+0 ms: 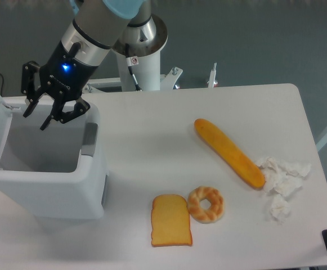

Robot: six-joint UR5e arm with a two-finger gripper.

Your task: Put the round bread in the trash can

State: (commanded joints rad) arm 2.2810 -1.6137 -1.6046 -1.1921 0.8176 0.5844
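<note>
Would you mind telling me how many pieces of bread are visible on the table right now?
3: a long baguette right of centre, a twisted bread ring near the front edge, and a square toast slice just beside it. Another may lie hidden inside the trash can.

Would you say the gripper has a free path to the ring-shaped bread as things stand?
Probably yes: the gripper hangs open and empty over the trash can, and the ring-shaped bread lies uncovered beside the toast slice.
</note>
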